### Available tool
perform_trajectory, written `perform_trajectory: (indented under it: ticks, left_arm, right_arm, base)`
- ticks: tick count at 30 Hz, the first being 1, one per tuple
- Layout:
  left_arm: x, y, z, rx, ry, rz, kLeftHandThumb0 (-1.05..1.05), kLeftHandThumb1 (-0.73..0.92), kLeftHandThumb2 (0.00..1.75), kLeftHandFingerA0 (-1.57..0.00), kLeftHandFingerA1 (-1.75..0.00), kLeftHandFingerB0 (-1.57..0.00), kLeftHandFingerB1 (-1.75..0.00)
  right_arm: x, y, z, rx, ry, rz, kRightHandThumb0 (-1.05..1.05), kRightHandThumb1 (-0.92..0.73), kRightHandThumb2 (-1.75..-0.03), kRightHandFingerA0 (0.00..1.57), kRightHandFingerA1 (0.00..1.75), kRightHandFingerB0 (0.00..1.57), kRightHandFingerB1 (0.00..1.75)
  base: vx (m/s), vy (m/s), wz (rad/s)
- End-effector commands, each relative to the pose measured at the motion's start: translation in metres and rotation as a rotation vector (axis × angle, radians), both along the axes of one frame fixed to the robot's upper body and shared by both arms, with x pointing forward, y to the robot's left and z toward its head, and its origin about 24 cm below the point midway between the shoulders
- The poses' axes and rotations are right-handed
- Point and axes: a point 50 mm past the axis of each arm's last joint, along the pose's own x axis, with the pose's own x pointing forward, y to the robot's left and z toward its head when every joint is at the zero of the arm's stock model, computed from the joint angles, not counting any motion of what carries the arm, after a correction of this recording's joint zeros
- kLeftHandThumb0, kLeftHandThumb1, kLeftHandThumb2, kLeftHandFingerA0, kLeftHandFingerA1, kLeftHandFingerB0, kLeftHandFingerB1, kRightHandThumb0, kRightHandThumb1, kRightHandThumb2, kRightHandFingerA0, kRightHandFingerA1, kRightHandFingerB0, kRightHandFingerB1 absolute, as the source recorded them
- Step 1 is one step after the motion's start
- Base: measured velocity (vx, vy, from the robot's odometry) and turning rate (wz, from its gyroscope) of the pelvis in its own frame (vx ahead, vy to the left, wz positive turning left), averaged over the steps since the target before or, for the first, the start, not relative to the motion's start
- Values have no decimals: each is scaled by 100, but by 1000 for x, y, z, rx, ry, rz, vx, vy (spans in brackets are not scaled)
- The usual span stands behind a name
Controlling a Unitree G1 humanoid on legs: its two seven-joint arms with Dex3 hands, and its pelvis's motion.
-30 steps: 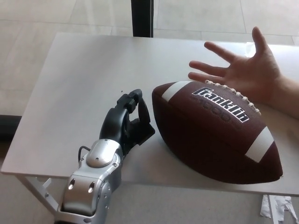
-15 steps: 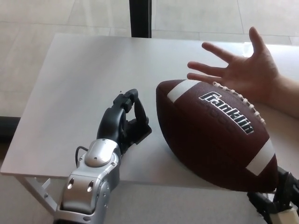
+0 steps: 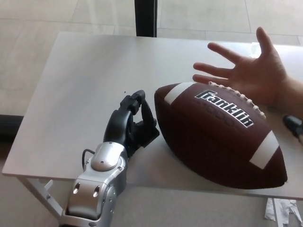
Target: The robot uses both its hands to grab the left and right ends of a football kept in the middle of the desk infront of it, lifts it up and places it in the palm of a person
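A brown football (image 3: 213,142) with white stripes and "Franklin" lettering lies slantwise on the white desk (image 3: 80,75), its right tip near the front edge. My left hand (image 3: 133,124) rests on the desk just beside the ball's left end, fingers arched apart from the thumb and holding nothing. A small black part of my right hand (image 3: 294,126) shows at the picture's right edge, close to the ball's right side; its fingers are hidden. A person's open hand (image 3: 251,71) hovers palm-up behind the ball, fingers spread.
A dark post (image 3: 145,18) stands behind the desk's far edge. Pale floor surrounds the desk. The desk's front edge runs just below the ball's right tip.
My right hand, seen at the bottom right corner half a second ago, now shows higher at the right edge. The ball has shifted slightly. My left hand stays beside the ball's left end.
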Motion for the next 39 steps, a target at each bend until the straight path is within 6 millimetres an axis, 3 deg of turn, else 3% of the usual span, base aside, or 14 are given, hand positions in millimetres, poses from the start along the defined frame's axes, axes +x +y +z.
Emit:
perform_trajectory:
  ticks: [1,10,11,13,14,15,16,22,23,24,25,30,35,39]
  left_arm:
    - [-6,12,-16,61,64,38,-85,83,128,-7,-52,-1,-28]
    - [-4,14,-21,67,84,50,-90,83,129,-15,-55,0,-33]
    - [-4,14,-23,64,90,51,-90,83,128,-15,-55,0,-34]
    - [-5,11,-24,55,91,53,-90,82,128,-19,-57,0,-35]
    - [-5,11,-25,52,93,54,-90,83,129,-16,-56,0,-34]
    - [-6,10,-25,45,96,57,-90,84,129,-23,-59,0,-34]
    - [-7,7,-26,29,94,62,-90,84,123,-11,-52,-7,-34]
    - [-15,-7,-24,-96,100,80,-87,79,126,-16,-56,0,-22]
    - [-16,-11,-23,-112,106,83,-105,92,88,-11,-45,-5,-21]
    - [-19,-18,-21,-141,115,91,-93,82,127,-17,-55,0,-15]
    - [-20,-23,-21,-141,115,93,-92,82,127,-12,-52,0,-15]
    - [-25,-44,-22,-177,150,131,-95,82,126,0,-43,-15,-14]
    - [-31,-74,-22,-138,192,125,-98,89,129,-6,-22,-9,-6]
    - [-35,-86,-25,-158,222,135,-92,88,128,0,-24,0,-8]
  right_arm:
    - [0,-10,4,-29,3,-37,-85,-92,-69,45,39,43,33]
    - [-1,7,-6,-64,13,21,-90,-92,-72,48,42,40,33]
    - [-3,8,-9,-56,25,30,-88,-75,-108,39,51,35,45]
    - [-5,10,-14,-55,39,43,-86,-76,-107,39,51,34,45]
    - [-6,10,-16,-50,45,44,-87,-92,-72,48,42,39,33]
    - [-7,11,-19,-35,58,43,-87,-74,-107,40,50,35,45]
    - [-8,11,-24,-27,74,45,-88,-92,-71,45,40,38,32]
    - [-4,4,-39,-93,164,209,-101,-85,-80,39,40,31,33]
    - [-1,1,-41,-95,172,240,-103,-84,-79,39,41,31,33]
    - [4,-3,-42,-108,202,322,-99,-92,-76,41,38,31,32]
    - [8,-6,-43,-116,204,342,-104,-83,-85,40,42,29,35]
    - [20,-8,-48,-128,248,386,-103,-92,-76,42,39,34,33]
    - [40,3,-36,-152,201,408,-104,-92,-74,38,36,32,32]
    - [46,18,-21,-124,117,403,-105,-92,-71,40,37,35,34]
  base:
    - [0,0,0]
    - [0,0,0]
    - [0,0,0]
    - [0,0,0]
    - [0,0,0]
    - [0,0,0]
    - [0,0,0]
    - [0,0,0]
    - [0,0,0]
    - [0,0,0]
    - [0,0,0]
    - [0,0,0]
    - [0,0,0]
    - [0,0,0]
